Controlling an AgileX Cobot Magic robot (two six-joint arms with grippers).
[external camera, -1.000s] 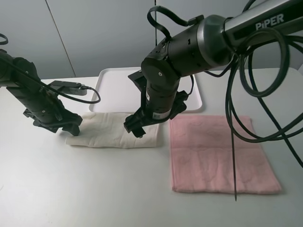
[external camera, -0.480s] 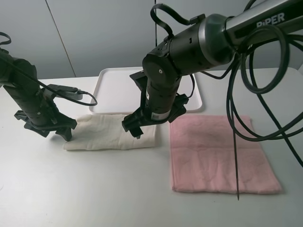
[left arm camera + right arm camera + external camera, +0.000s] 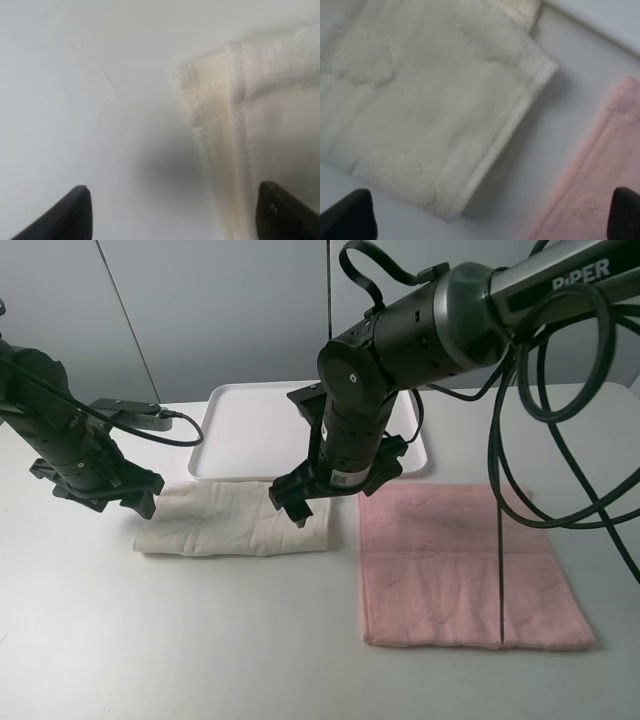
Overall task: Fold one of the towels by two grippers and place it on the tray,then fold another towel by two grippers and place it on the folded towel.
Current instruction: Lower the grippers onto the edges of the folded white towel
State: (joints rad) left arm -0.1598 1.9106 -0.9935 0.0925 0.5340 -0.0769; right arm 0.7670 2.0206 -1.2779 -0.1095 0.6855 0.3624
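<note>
The cream towel (image 3: 235, 522) lies folded into a long strip on the table in front of the white tray (image 3: 250, 430). The pink towel (image 3: 460, 560) lies flat and unfolded to its right. My left gripper (image 3: 140, 502) is open and empty, just above the strip's far left corner; the left wrist view shows that corner (image 3: 220, 100) ahead of the gripper (image 3: 175, 215). My right gripper (image 3: 290, 505) is open and empty above the strip's right end. The right wrist view shows the cream towel (image 3: 420, 100) and the pink towel's edge (image 3: 592, 190) between the fingertips of the gripper (image 3: 487, 215).
The tray stands at the back middle of the table and holds nothing. Black cables (image 3: 500, 540) from the right arm hang over the pink towel. A grey wall closes the back.
The left gripper has moved back and left, off the towel's left end toward its far corner. The right arm has shifted slightly right and back. The cream towel stays folded.
</note>
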